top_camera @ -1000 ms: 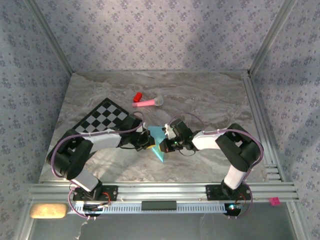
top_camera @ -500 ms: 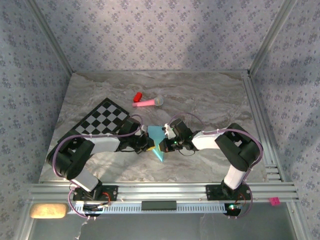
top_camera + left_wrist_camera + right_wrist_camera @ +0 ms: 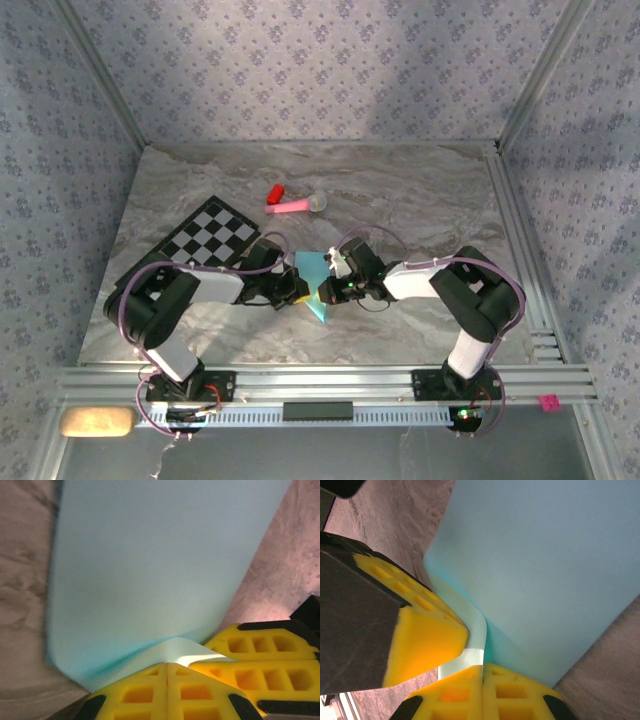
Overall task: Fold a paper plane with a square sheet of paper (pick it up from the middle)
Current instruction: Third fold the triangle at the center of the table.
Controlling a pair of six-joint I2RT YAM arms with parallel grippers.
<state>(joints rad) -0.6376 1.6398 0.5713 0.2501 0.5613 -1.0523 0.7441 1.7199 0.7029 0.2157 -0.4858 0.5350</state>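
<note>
Two clenched pairs of jaws (left gripper [image 3: 300, 292], right gripper [image 3: 326, 291]) pinch the thin light-blue folded paper sheet [image 3: 312, 268] between them.

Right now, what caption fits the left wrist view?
Left gripper, shut, meets a lifted edge of the light-blue sheet beside the right gripper's fingers.

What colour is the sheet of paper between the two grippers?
The paper is plain light blue, clearest in the left wrist view.
</note>
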